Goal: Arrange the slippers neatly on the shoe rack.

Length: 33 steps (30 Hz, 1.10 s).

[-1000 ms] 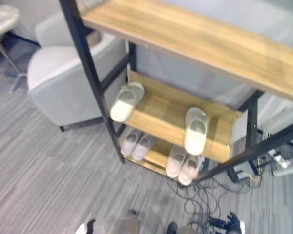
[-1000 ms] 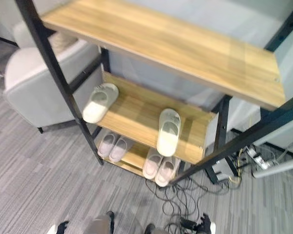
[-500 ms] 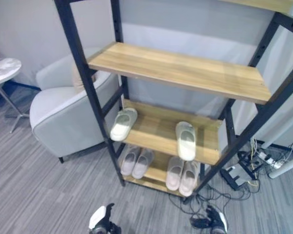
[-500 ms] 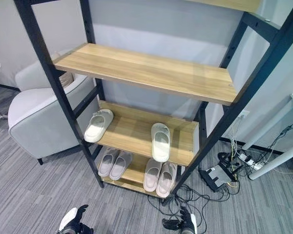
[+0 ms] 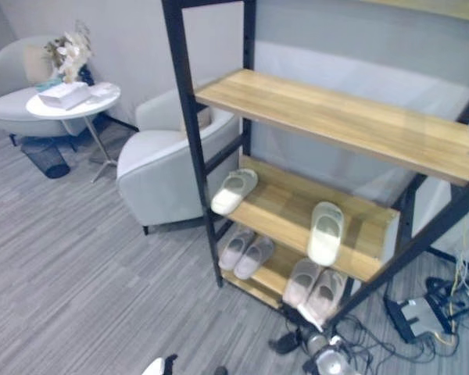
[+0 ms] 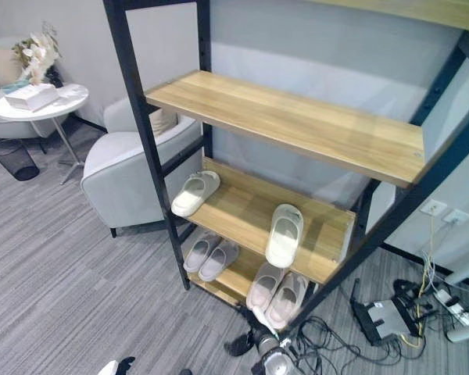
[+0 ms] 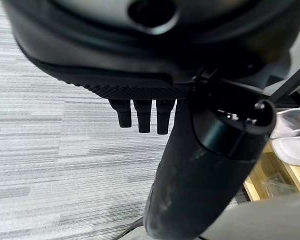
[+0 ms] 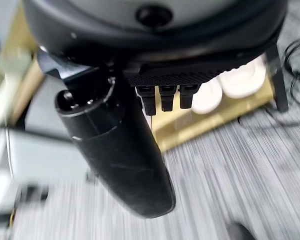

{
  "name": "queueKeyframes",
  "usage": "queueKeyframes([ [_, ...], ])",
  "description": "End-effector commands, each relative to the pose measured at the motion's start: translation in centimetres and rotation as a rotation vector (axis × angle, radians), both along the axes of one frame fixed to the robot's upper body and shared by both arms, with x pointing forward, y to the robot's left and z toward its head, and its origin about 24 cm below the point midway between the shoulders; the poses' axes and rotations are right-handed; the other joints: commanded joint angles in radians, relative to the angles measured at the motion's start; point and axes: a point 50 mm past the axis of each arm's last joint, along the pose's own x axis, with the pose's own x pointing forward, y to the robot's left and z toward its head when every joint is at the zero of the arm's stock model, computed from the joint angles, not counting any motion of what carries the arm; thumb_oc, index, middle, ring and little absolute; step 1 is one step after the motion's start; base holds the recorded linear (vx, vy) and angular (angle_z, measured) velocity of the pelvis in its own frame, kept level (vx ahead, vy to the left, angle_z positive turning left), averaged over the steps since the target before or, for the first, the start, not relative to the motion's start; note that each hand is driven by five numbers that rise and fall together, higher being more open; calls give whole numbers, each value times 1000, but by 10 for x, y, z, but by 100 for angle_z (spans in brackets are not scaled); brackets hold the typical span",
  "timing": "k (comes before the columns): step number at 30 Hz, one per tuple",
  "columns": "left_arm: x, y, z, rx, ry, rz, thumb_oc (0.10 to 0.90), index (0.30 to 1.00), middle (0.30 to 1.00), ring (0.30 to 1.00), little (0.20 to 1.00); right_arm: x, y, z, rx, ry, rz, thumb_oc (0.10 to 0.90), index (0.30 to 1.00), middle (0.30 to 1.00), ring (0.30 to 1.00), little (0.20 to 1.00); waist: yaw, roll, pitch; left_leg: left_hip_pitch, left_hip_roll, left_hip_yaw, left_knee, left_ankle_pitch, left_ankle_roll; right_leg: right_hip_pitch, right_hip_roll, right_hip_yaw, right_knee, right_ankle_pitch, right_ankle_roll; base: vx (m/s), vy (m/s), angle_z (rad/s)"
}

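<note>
The shoe rack (image 5: 336, 117) has a black frame and wooden shelves. On its middle shelf lie two cream slippers far apart: one (image 5: 234, 191) angled at the left end, one (image 5: 326, 233) near the right end. The bottom shelf holds a pinkish pair (image 5: 247, 251) on the left and another pinkish pair (image 5: 314, 284) on the right. My left hand (image 5: 155, 366) hangs low over the carpet, fingers (image 7: 140, 117) straight, holding nothing. My right hand (image 5: 328, 363) hangs by the rack's front right foot, fingers (image 8: 162, 100) straight, with the bottom-shelf slippers (image 8: 235, 82) beyond them.
A grey armchair (image 5: 168, 176) stands against the rack's left side. Further left is a round white side table (image 5: 70, 98) with flowers and a box, and a dark bin (image 6: 14, 158) under it. Cables and a power strip (image 5: 422, 316) lie on the floor right of the rack.
The camera has swung, so the rack sits further right and the side table has come into view. The slippers lie as before. Both hands stay low and hold nothing.
</note>
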Motion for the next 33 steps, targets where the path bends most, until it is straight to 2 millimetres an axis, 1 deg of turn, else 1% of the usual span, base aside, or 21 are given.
queueKeyframes([
  [1,29,3,5,-14,-65,-34,800,900,900,900,900,16,-23,49,85,-131,138,800,900,900,900,900,-24,-16,-13,91,34,33,14,-97,-17,-18,-24,82,110,-67,64,35,1,-68],
  [2,27,4,4,-38,-43,-47,800,900,900,900,900,16,-26,73,68,-165,240,800,900,900,900,900,-32,-17,-15,95,36,34,8,-96,-18,-19,-23,86,110,-68,68,10,12,-47],
  [3,27,3,4,-40,-42,-47,800,900,900,900,900,16,-27,73,67,-164,240,800,900,900,900,900,-32,-15,-15,95,36,34,8,-96,-18,-19,-23,86,110,-68,68,37,41,-33],
  [4,25,1,3,-63,-26,-66,800,900,900,900,900,21,-24,93,59,-238,302,800,900,900,900,900,-38,-12,-16,101,38,33,9,-99,-16,-17,-25,89,117,-70,70,40,48,-16],
  [5,22,0,2,-71,-17,-67,800,900,900,900,900,24,-21,98,54,-273,313,800,900,900,900,900,-36,-11,-16,103,37,33,11,-101,-14,-17,-26,89,120,-71,70,39,48,-18],
  [6,22,0,2,-71,-17,-66,800,900,900,900,900,25,-21,98,54,-274,313,800,900,900,900,900,-37,-11,-15,103,37,33,11,-101,-14,-17,-26,90,121,-72,70,36,55,-15],
  [7,20,-2,1,-86,-9,-66,800,900,900,900,900,34,-14,111,50,-368,321,800,900,900,900,900,-34,-10,-15,105,36,31,15,-106,-11,-16,-29,91,125,-74,70,41,59,-10],
  [9,17,-5,-1,-103,4,-54,800,900,900,900,900,46,-8,121,19,-476,306,800,900,900,900,900,-27,-13,-16,110,34,31,14,-111,-6,-12,-32,90,126,-74,72,47,64,-3],
  [10,17,-5,-1,-103,4,-54,800,900,900,900,900,46,-8,121,19,-476,307,800,900,900,900,900,-27,-13,-16,110,34,31,14,-111,-6,-12,-32,90,126,-74,72,49,64,1],
  [11,13,-7,-2,-112,17,-38,800,900,900,900,900,54,-5,131,-6,-566,292,800,900,900,900,900,-15,-16,-18,108,32,27,15,-115,-2,-11,-35,88,127,-72,74,47,62,2],
  [14,6,-6,-5,-113,51,-19,800,900,900,900,900,69,-5,142,-50,-667,228,800,900,900,900,900,4,-25,-17,98,25,13,19,-118,5,-9,-41,86,125,-68,77,43,76,5],
  [15,4,-6,-6,-111,59,-14,800,900,900,900,900,72,-7,141,-62,-680,205,800,900,900,900,900,7,-29,-17,93,22,8,22,-120,7,-10,-42,85,125,-69,76,36,72,13],
  [17,0,-3,-7,-104,80,3,800,900,900,900,900,77,-11,148,-92,-736,161,800,900,900,900,900,17,-37,-17,83,16,-7,28,-124,11,-10,-45,81,127,-71,76,41,65,21],
  [20,-3,-1,-7,-99,89,16,800,900,900,900,900,82,-16,150,-117,-758,120,800,900,900,900,900,28,-45,-18,79,10,-18,31,-129,15,-9,-48,77,130,-73,76,40,54,23],
  [21,-5,1,-7,-96,95,18,800,900,900,900,900,89,-22,151,-164,-785,75,800,900,900,900,900,41,-55,-16,70,1,-30,39,-135,20,-10,-52,71,137,-73,79,66,94,32],
  [24,-5,5,-6,-87,92,30,800,900,900,900,900,96,-29,154,-203,-802,32,800,900,900,900,900,58,-70,-9,59,-7,-45,49,-140,27,-14,-58,67,144,-68,83,42,68,10],
  [26,-7,7,-5,-87,96,34,800,900,900,900,900,97,-35,156,-229,-800,24,800,900,900,900,900,73,-80,-5,50,-13,-55,54,-143,30,-15,-60,62,146,-67,85,27,47,8],
  [27,-7,7,-5,-88,96,34,800,900,900,900,900,97,-35,156,-229,-801,24,800,900,900,900,900,72,-80,-5,49,-13,-56,55,-143,30,-15,-61,61,146,-67,85,36,67,14],
  [28,-10,8,-5,-88,101,43,800,900,900,900,900,100,-46,155,-292,-796,-6,800,900,900,900,900,83,-89,-3,44,-20,-62,59,-147,33,-15,-65,56,144,-60,90,34,59,15],
  [30,-11,9,-5,-87,104,42,800,900,900,900,900,103,-50,154,-312,-791,-23,800,900,900,900,900,89,-93,-3,42,-23,-66,59,-148,35,-15,-67,54,143,-57,91,30,48,17],
  [33,-13,9,-5,-93,105,48,800,900,900,900,900,114,-67,152,-398,-778,-109,800,900,900,900,900,109,-100,1,32,-34,-75,61,-152,40,-15,-74,50,138,-45,99,40,75,8],
])
